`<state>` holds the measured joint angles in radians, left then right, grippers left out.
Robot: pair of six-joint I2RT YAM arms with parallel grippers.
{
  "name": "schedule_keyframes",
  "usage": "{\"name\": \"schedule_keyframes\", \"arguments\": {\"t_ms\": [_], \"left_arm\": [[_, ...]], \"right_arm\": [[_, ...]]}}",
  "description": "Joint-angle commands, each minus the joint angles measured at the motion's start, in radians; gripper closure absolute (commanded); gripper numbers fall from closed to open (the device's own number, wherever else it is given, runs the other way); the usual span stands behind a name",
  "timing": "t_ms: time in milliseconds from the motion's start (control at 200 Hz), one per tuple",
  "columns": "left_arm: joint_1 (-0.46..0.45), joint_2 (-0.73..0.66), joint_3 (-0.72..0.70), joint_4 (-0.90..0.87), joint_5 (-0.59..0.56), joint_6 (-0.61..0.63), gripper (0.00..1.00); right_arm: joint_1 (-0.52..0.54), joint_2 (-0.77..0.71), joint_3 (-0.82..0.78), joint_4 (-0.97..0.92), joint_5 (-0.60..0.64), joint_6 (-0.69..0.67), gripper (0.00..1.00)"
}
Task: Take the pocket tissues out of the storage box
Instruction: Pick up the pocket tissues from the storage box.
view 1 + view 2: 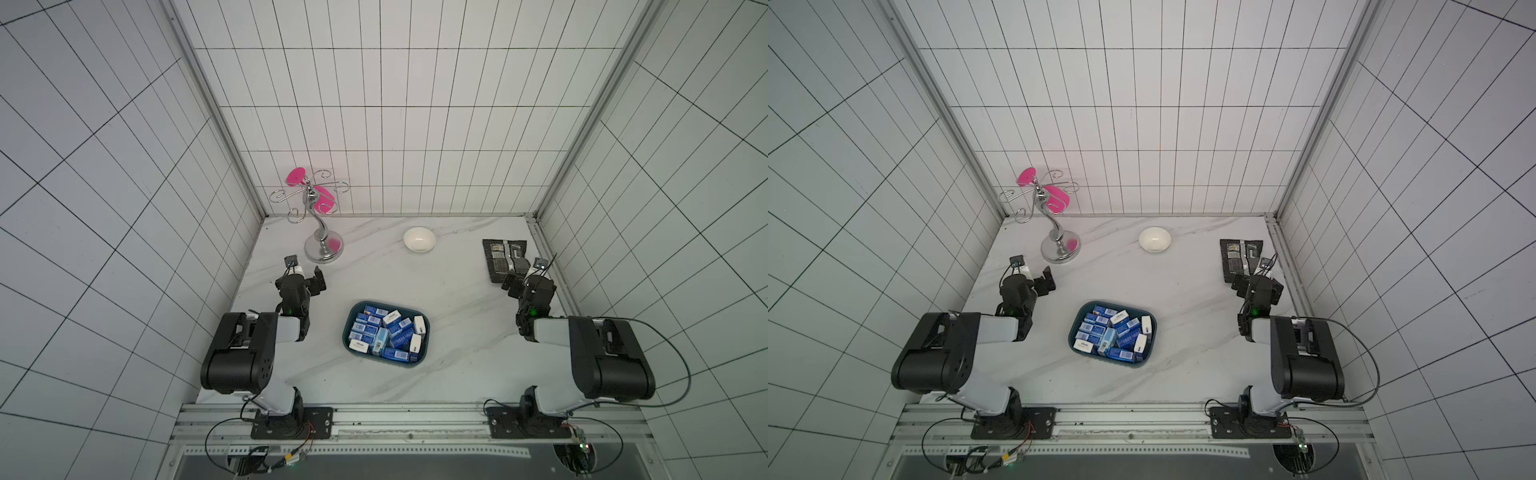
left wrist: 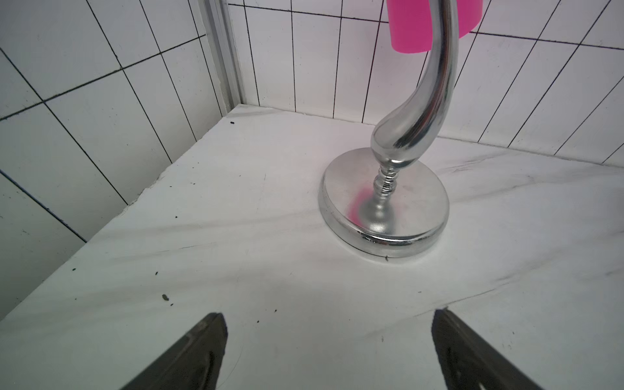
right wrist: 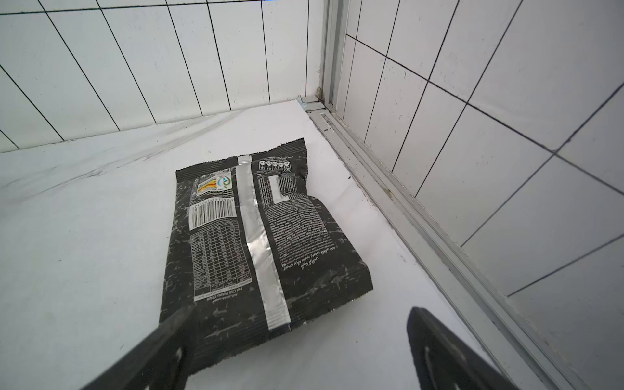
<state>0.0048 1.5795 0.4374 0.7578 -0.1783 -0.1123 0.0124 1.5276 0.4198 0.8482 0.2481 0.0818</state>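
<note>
Pocket tissues (image 1: 386, 334) lie apart from left claw (image 2: 329, 315) and right claw (image 3: 303, 310).

Desk (image 1: 465, 332) bare all round the box (image 1: 347, 332), open from above. Chrome stand (image 1: 323, 248) just ahead of L tool (image 2: 329, 320); black packet (image 1: 498, 257) right by R tool (image 3: 304, 312); bowl (image 1: 419, 240) at back.

We're in a robot lab test cell: mock-tile wall panels (image 1: 395, 104) in alu frame (image 1: 216, 112) round the marble-look desk (image 1: 457, 332), 2 arms (image 1: 237, 353) bolted to rail (image 1: 415, 419) at desk's front edge.
</note>
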Motion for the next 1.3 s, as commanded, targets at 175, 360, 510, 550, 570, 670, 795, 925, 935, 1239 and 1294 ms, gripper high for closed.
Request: {"name": "schedule_keyframes", "arguments": {"t_ms": [175, 360, 510, 550, 570, 670, 795, 925, 935, 1239, 1294], "left_arm": [[0.004, -0.018, 0.016, 0.007, 0.009, 0.008, 0.02], [0.004, -0.019, 0.017, 0.007, 0.010, 0.007, 0.02], [0.009, -0.016, 0.021, 0.002, 0.018, 0.003, 0.02], [0.012, -0.020, 0.015, 0.006, 0.025, 0.000, 0.02], [0.022, -0.023, 0.012, 0.011, 0.050, -0.006, 0.02], [0.035, -0.037, 0.019, -0.020, 0.045, -0.021, 0.02], [0.012, -0.054, 0.046, -0.043, -0.065, -0.024, 0.02], [-0.026, -0.117, 0.169, -0.325, -0.172, -0.028, 0.02], [-0.031, -0.120, 0.181, -0.342, -0.183, -0.026, 0.02], [-0.112, -0.255, 0.493, -0.736, -0.368, -0.097, 0.02], [-0.127, -0.249, 0.604, -0.897, -0.369, -0.156, 0.01]], "right_arm": [[-0.002, 0.009, -0.015, 0.013, 0.011, -0.004, 0.01], [-0.002, 0.009, -0.015, 0.012, 0.011, -0.002, 0.01], [-0.002, 0.011, -0.013, 0.011, 0.011, -0.003, 0.01], [-0.003, 0.010, -0.014, 0.011, 0.010, -0.004, 0.01], [-0.003, 0.009, -0.015, 0.011, 0.010, -0.003, 0.01], [-0.002, 0.009, -0.015, 0.011, 0.010, -0.004, 0.01], [-0.003, 0.007, -0.015, 0.011, 0.010, -0.005, 0.01], [0.003, -0.035, 0.032, -0.098, 0.017, -0.014, 0.01], [0.004, -0.047, 0.047, -0.142, 0.023, -0.012, 0.01], [0.170, -0.232, 0.214, -0.473, 0.079, -0.099, 0.01], [0.228, -0.256, 0.272, -0.571, 0.074, -0.102, 0.01]]}}
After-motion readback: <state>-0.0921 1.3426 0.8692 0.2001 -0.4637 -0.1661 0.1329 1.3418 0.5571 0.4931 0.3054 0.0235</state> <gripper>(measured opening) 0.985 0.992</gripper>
